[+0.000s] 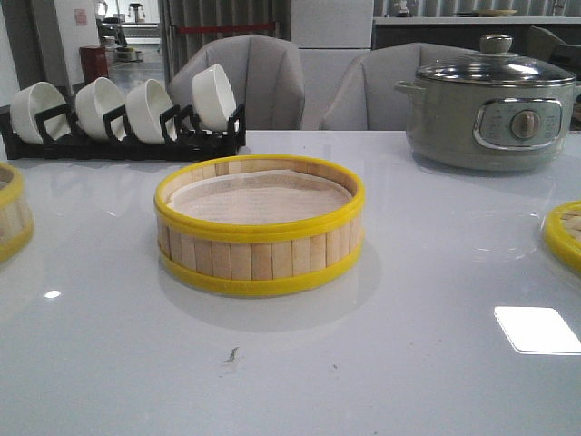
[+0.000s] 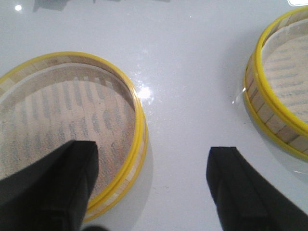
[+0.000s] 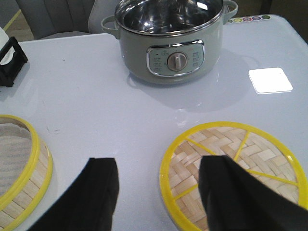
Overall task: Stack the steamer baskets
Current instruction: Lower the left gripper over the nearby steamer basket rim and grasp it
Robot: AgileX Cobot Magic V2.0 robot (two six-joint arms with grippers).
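One steamer basket (image 1: 259,227), pale slats with yellow rims and a whitish liner, stands mid-table. A second steamer basket (image 2: 62,120) sits at the table's left edge (image 1: 9,213). My left gripper (image 2: 154,161) hangs open over its near rim: one finger (image 2: 72,187) is above the liner, the other above bare table. The middle basket also shows in the left wrist view (image 2: 284,86) and the right wrist view (image 3: 19,168). The woven yellow-rimmed lid (image 3: 240,154) lies at the right (image 1: 565,234). My right gripper (image 3: 159,180) is open astride its rim, and one finger (image 3: 231,197) hides its centre.
A grey-green electric pot (image 1: 490,109) with a glass lid stands at the back right (image 3: 171,41). A black rack of white bowls (image 1: 118,118) lines the back left. Grey chairs stand behind the table. Neither arm shows in the front view.
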